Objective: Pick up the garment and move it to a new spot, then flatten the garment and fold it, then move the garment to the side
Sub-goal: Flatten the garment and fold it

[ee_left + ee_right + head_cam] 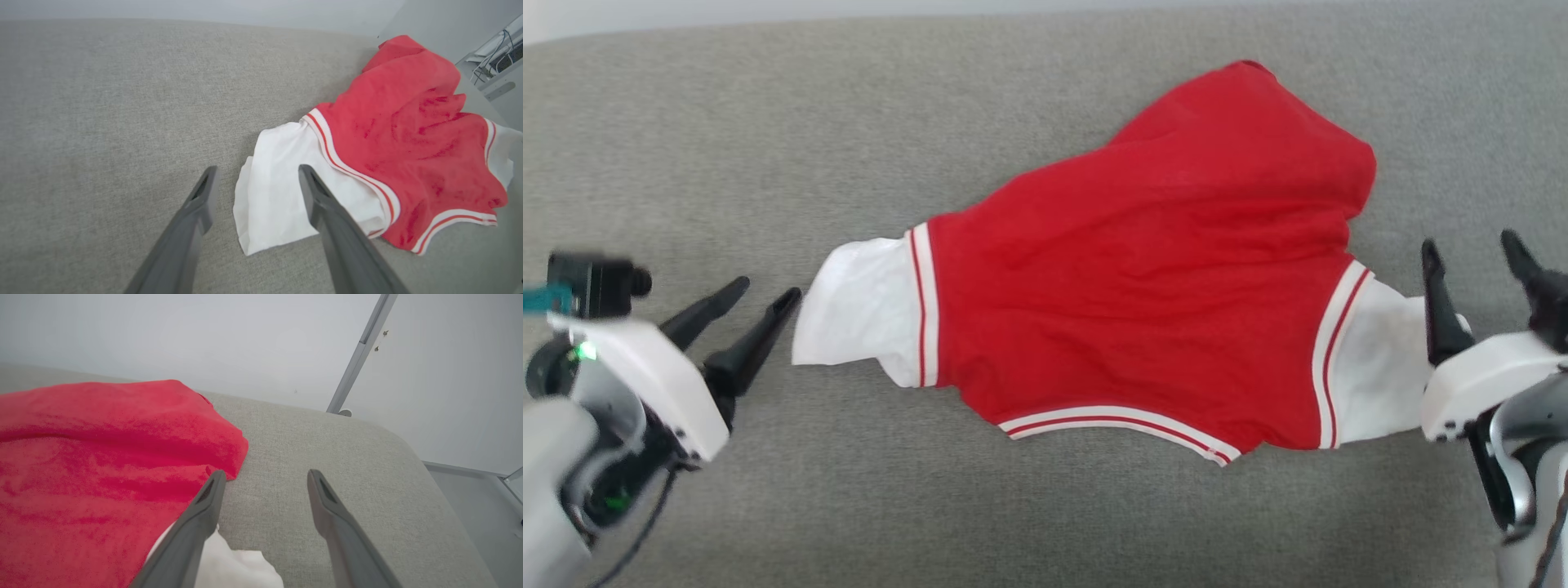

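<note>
One garment (1143, 294) here, a red shirt lying spread but rumpled on the grey fabric surface (768, 147), a bit right of centre in the head view. It's got two white sleeve ends, one (862, 306) poking out toward the robot's left and the other (1380, 367) toward its right. There are three bands of striped trim, one at each sleeve and one along the near hem (1119, 420).

Two tools, both spread apart and holding nothing. The left tool (768, 287) sits just beside the left sleeve end. The right tool (1470, 242) is over the right sleeve end, but it's not touching it.

Off the surface there's a metal rail (359, 355) on the pale wall and some cables (496, 57). Nothing lies between the tools and the shirt.
</note>
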You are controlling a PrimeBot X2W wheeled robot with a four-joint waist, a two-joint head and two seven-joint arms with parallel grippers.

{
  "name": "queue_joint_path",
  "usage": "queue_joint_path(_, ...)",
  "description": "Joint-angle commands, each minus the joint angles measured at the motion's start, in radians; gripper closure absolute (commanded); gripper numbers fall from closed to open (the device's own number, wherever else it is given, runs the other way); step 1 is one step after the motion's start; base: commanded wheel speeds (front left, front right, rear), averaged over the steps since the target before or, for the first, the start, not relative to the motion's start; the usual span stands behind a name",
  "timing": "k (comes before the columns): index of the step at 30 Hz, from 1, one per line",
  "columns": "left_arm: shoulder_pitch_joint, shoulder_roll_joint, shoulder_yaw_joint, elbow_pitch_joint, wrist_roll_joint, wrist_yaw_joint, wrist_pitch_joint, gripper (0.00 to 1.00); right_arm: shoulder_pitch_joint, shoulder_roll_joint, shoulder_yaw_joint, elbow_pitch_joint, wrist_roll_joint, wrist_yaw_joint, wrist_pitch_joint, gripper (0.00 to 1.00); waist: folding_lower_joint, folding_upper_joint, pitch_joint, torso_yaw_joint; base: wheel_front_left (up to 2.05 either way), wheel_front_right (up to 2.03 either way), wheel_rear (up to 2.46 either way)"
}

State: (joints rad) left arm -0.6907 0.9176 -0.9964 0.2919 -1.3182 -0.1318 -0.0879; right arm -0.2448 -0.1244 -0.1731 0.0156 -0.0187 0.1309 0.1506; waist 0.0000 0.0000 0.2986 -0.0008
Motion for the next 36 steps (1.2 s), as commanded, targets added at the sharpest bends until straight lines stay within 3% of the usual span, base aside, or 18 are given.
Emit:
queue_joint_path(1, 0.015, -0.004, 0.000, 0.003, 0.007, 0.002, -0.020, 0.00, 0.011, -0.009, 0.009, -0.003, 0.010, 0.000, 0.006, 0.00, 0.0000, 0.0000, -0.011, 0.011, 0.00, 0.00, 0.00)
queue_joint_path(4, 0.070, -0.035, 0.010, 0.047, 0.039, 0.002, -0.154, 0.00, 0.051, -0.089, 0.088, -0.029, 0.047, 0.000, 0.056, 0.00, 0.0000, 0.0000, -0.026, 0.026, 0.00, 0.00, 0.00)
queue_joint_path(6, 0.107, -0.082, 0.062, 0.073, 0.065, 0.002, -0.175, 0.00, 0.077, -0.147, 0.124, -0.051, 0.090, 0.000, 0.102, 0.00, 0.0000, 0.0000, -0.032, 0.035, 0.00, 0.00, 0.00)
queue_joint_path(10, 0.241, -0.219, 0.332, 0.063, 0.219, 0.002, -0.178, 0.00, 0.134, -0.286, 0.191, -0.111, 0.197, 0.000, 0.234, 0.00, 0.0000, 0.0000, -0.032, 0.054, 0.00, 0.00, 0.00)
queue_joint_path(14, 0.378, -0.370, 0.593, -0.005, 0.446, 0.002, -0.178, 0.00, 0.188, -0.445, 0.245, -0.165, 0.326, 0.000, 0.393, 0.00, 0.0000, 0.0000, -0.027, 0.074, 0.00, 0.00, 0.00)
queue_joint_path(17, 0.473, -0.485, 0.721, -0.076, 0.581, 0.002, -0.178, 0.00, 0.222, -0.557, 0.279, -0.193, 0.413, 0.000, 0.497, 0.00, 0.0000, 0.0000, -0.021, 0.092, 0.00, 0.00, 0.00)
queue_joint_path(20, 0.521, -0.554, 0.796, -0.138, 0.678, 0.002, -0.178, 0.00, 0.239, -0.640, 0.306, -0.197, 0.476, 0.000, 0.566, 0.00, 0.0000, 0.0000, -0.014, 0.110, 0.00, 0.00, 0.00)
queue_joint_path(27, 0.562, -0.615, 0.837, -0.178, 0.753, 0.002, -0.178, 0.00, 0.219, -0.691, 0.362, -0.165, 0.525, 0.000, 0.580, 0.00, 0.0000, 0.0000, 0.016, 0.149, 0.00, 0.00, 0.00)
queue_joint_path(34, 0.538, -0.593, 0.842, -0.186, 0.745, 0.002, -0.178, 0.00, 0.177, -0.640, 0.440, -0.044, 0.461, -0.001, 0.532, 0.00, 0.0000, 0.0000, 0.060, 0.166, 0.00, 0.00, 0.00)
queue_joint_path(35, 0.534, -0.586, 0.838, -0.188, 0.744, 0.002, -0.178, 0.00, 0.171, -0.630, 0.449, -0.027, 0.455, -0.002, 0.530, 0.44, 0.0000, 0.0000, 0.062, 0.165, 0.00, 0.00, 0.00)
queue_joint_path(36, 0.530, -0.579, 0.832, -0.191, 0.743, 0.002, -0.178, 0.00, 0.166, -0.620, 0.456, -0.014, 0.452, -0.002, 0.526, 0.75, 0.0000, 0.0000, 0.064, 0.163, 0.00, 0.00, 0.00)
